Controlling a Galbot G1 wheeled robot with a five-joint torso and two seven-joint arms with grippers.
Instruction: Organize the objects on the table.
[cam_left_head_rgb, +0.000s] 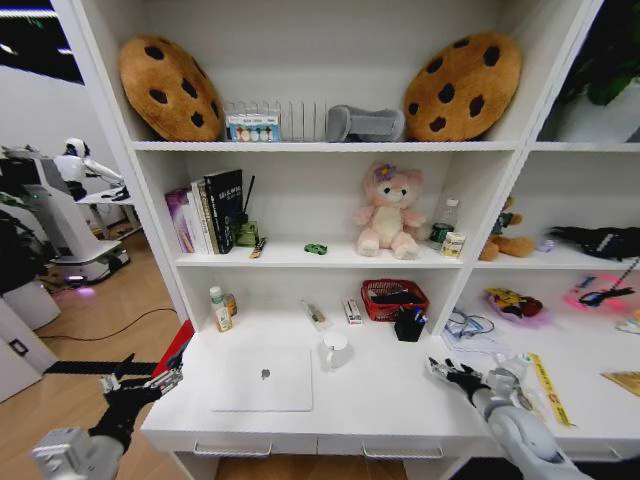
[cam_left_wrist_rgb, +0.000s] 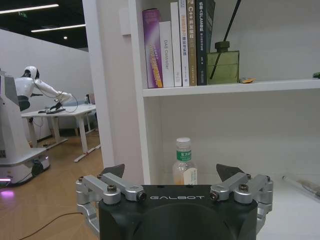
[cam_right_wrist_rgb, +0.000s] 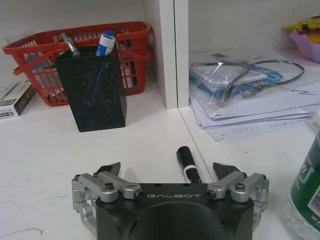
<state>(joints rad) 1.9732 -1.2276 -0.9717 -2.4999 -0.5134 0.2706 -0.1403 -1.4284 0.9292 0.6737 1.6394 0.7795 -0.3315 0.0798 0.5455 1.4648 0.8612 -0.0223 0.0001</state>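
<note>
A robotics lab: another robot stands beside staged shelves.

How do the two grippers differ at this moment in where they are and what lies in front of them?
The left gripper hangs off the table's left edge, over the wooden floor; the right gripper hovers above the table top. The left gripper faces a small clear bottle standing upright some way ahead; the right gripper has a black pen lying flat between its fingers, and a black mesh pen holder beyond. Both are open and hold nothing.
</note>
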